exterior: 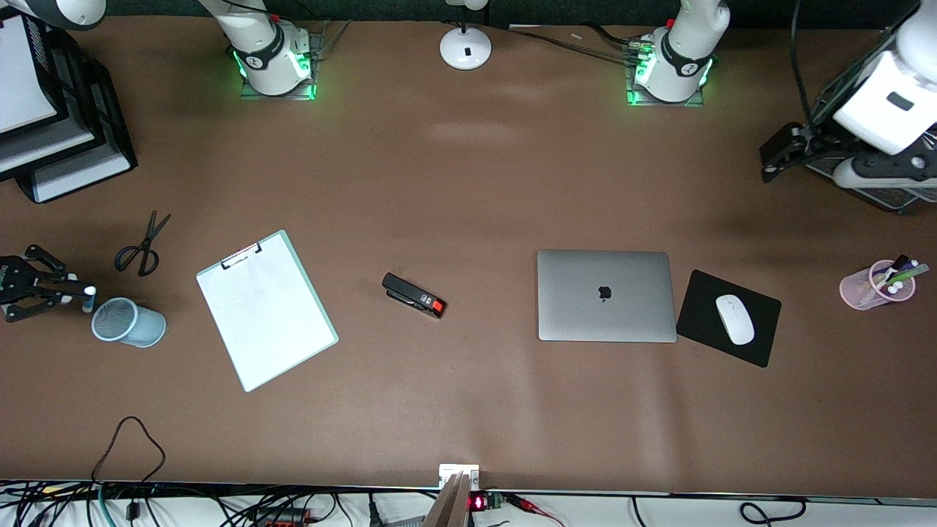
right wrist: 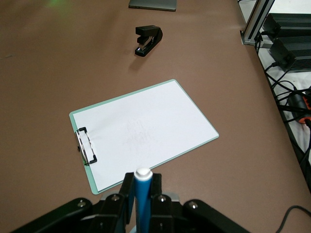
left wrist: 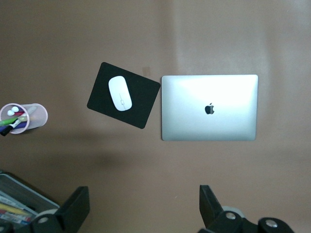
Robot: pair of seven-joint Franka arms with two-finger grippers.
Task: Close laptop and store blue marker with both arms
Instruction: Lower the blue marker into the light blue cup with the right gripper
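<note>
The laptop [exterior: 605, 295] lies shut on the table, lid up with its dark apple logo; it also shows in the left wrist view [left wrist: 209, 108]. My right gripper [exterior: 79, 290] is at the right arm's end of the table, shut on the blue marker [exterior: 88, 291], beside a light-blue mesh cup [exterior: 129, 322] standing upright. In the right wrist view the marker [right wrist: 143, 201] stands between the shut fingers [right wrist: 127, 187], white tip out. My left gripper [exterior: 772, 157] is open and empty, up over the left arm's end of the table; its fingers [left wrist: 77, 208] stand wide apart.
A clipboard [exterior: 266, 309], a stapler [exterior: 413, 295] and scissors [exterior: 143, 245] lie on the table. A black mouse pad [exterior: 703, 307] with a white mouse [exterior: 734, 319] sits beside the laptop. A pink pen cup [exterior: 871, 287] and black trays [exterior: 66, 139] stand at the ends.
</note>
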